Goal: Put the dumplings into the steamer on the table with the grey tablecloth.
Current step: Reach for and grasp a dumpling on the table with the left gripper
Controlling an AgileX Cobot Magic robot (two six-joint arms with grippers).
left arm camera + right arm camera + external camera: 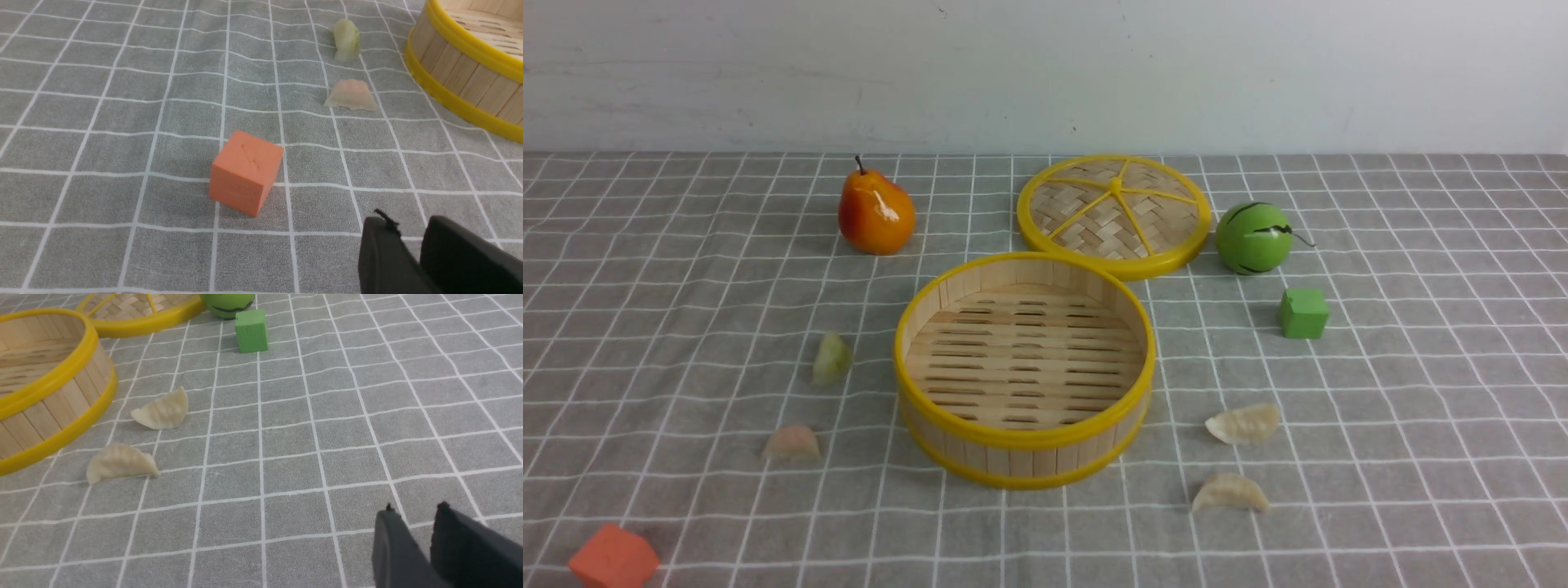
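Observation:
The steamer stands empty mid-table on the grey tablecloth, which covers the whole table. To its left lie a pale green dumpling and a pale pink one. Two cream dumplings lie to its right, also in the right wrist view. My left gripper hangs above the cloth near the orange cube, slightly open and empty. My right gripper is also slightly open and empty, well short of the cream dumplings. Neither arm shows in the front view.
An orange cube sits at the front left. Behind the steamer lie the woven lid, a pear, a green striped ball and a green cube. A white wall closes the far edge.

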